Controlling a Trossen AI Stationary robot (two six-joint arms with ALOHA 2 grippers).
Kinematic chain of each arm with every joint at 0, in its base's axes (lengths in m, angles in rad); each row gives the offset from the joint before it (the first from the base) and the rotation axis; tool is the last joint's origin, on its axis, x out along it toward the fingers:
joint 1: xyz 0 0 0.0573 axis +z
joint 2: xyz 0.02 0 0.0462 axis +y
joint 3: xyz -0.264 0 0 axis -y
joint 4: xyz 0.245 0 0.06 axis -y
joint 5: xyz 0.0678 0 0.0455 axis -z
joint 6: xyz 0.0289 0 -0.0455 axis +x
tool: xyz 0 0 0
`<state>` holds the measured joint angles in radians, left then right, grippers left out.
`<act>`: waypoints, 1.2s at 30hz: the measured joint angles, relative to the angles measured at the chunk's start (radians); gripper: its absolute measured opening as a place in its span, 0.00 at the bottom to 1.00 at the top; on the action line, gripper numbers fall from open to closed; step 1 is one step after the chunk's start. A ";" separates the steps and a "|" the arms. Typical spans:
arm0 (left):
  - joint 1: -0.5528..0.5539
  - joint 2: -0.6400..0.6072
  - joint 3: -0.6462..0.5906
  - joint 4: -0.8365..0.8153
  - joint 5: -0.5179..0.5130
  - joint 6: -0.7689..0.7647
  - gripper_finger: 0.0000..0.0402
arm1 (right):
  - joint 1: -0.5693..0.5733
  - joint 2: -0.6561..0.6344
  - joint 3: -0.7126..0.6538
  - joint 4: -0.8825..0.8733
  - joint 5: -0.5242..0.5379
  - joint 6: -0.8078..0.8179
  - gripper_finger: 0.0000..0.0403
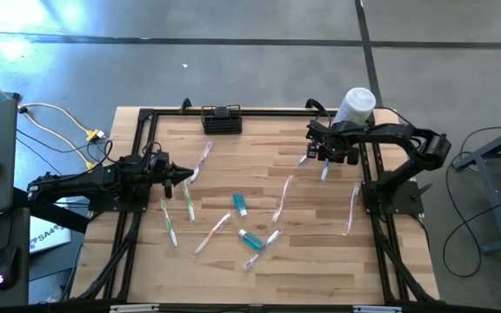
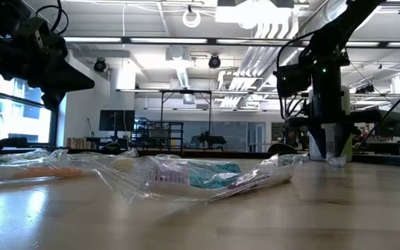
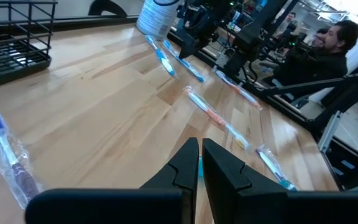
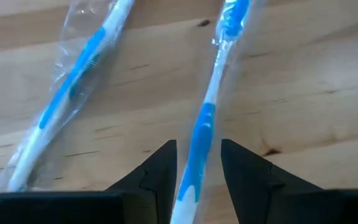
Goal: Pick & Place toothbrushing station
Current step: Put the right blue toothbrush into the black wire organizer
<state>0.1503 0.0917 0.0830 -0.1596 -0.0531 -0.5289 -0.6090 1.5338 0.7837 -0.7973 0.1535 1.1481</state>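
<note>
While both arms reach over the wooden desk (image 1: 259,261), the high view shows the toothbrushing station (image 1: 222,119), a small black rack, at the far edge of the desk, left of centre; whether anything sits in its compartments cannot be told from above. A tall white container (image 1: 356,106) stands near the far right corner, right by the right arm. Wrapped toothbrushes lie scattered across the desk, with two small teal tubes (image 1: 241,204) among them. The left gripper (image 1: 183,176) is at the left side of the desk, near a wrapped toothbrush (image 1: 201,163). The right gripper (image 1: 324,167) is over the far right part of the desk.

From the low view, a crumpled clear wrapper (image 2: 207,177) with teal and white items inside lies in the foreground, and one arm comes down at the right near the container.

Seen by the left wrist view, the left gripper's jaws are clenched together with nothing between them. The black rack (image 3: 11,46) shows with its visible wire compartments empty. The white container (image 3: 157,15) stands across the desk beside the other arm, its contents hidden. A person (image 3: 328,46) sits beyond the desk.

Looking past the right wrist, the right gripper (image 4: 197,165) has its jaws part open over the handle of a wrapped blue-and-white toothbrush (image 4: 210,106); a second wrapped brush (image 4: 73,87) lies just beside it on the desk.
</note>
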 joint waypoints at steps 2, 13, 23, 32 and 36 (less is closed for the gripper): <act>0.000 0.000 0.000 0.000 0.015 0.000 0.05 | 0.000 0.009 0.000 0.002 0.000 -0.001 0.29; 0.000 0.000 0.000 0.000 0.026 -0.004 0.05 | 0.003 0.122 0.009 0.012 -0.017 -0.102 0.29; 0.000 0.000 0.000 0.000 0.027 -0.003 0.05 | 0.040 0.125 0.004 0.033 0.025 -0.157 0.17; 0.000 0.000 0.000 0.000 0.029 -0.003 0.05 | 0.060 0.126 0.003 0.036 0.005 -0.234 0.04; 0.000 0.000 0.000 0.000 0.029 -0.018 0.05 | 0.084 0.126 0.003 0.030 0.023 -0.238 0.03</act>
<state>0.1501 0.0917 0.0826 -0.1594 -0.0246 -0.5469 -0.5255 1.6600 0.7868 -0.7674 0.1764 0.9101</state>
